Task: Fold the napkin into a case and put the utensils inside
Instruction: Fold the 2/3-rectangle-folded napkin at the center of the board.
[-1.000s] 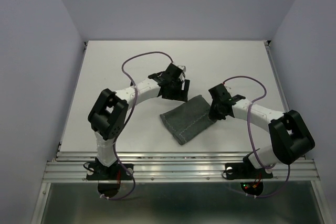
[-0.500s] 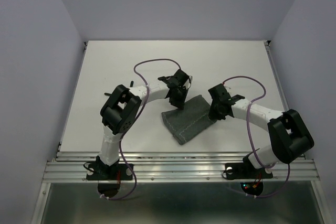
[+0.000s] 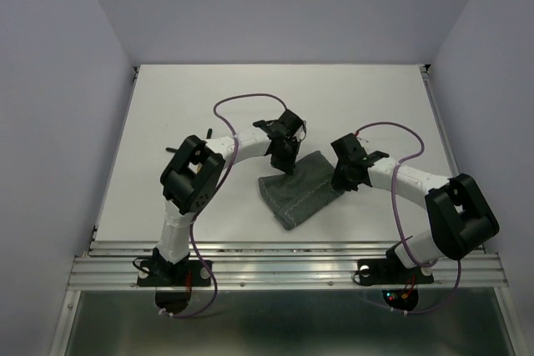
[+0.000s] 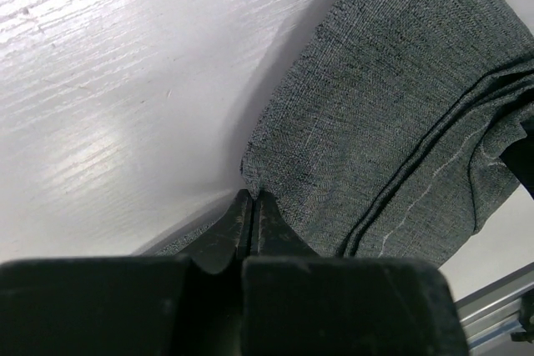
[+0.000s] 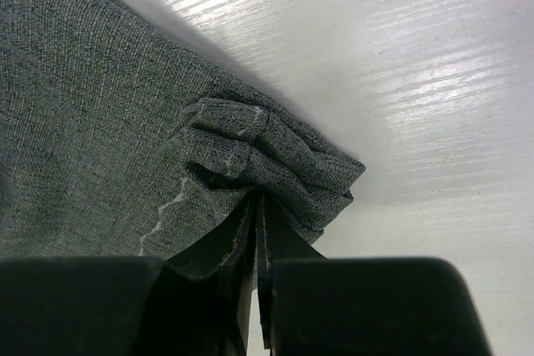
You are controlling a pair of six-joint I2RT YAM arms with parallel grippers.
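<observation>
Near the middle of the table [image 3: 167,114], a little toward its near edge: the napkin [image 3: 302,185], folded into a thick oblong band of several layers, flat on the surface and slanted from its near-left end to its far-right end. Light stitching [image 3: 297,203] along the near long side. Gripped from two sides. At the far-left long edge, the left gripper [image 3: 284,166], jaws clenched tight on a small pucker of cloth, the rest of the band spreading away to the right and near side of it. At the far-right end, the right gripper [image 3: 340,179], likewise clamped, tips closed on a bunched corner where the stacked folds crumple together and a bit of pale stitch line shows. Both sets of tips low at the table surface, on opposite sides of the band, with most of the cloth between them and to the near side. Bare white table just beyond each pinched edge.
</observation>
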